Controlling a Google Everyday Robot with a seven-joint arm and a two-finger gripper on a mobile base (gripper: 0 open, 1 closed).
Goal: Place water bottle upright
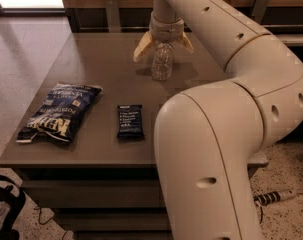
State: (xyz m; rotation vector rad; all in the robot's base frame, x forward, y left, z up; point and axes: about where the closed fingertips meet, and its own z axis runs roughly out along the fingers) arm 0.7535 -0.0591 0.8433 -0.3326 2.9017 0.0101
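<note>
The water bottle (pixel 162 64) is clear and ribbed. It stands upright on the brown table (pixel 91 59), in the far middle part. My gripper (pixel 163 53) hangs straight above it, pointing down. Its two yellowish fingers (pixel 142 47) are spread wide, one on each side of the bottle's top, and do not press on it. The bottle's cap is hidden under the gripper's wrist.
A dark blue chip bag (pixel 58 112) lies flat at the table's front left. A small dark snack bar (pixel 129 121) lies beside it in the front middle. My arm's large cream elbow (pixel 216 149) covers the table's right side. A power strip (pixel 271 197) lies on the floor at the right.
</note>
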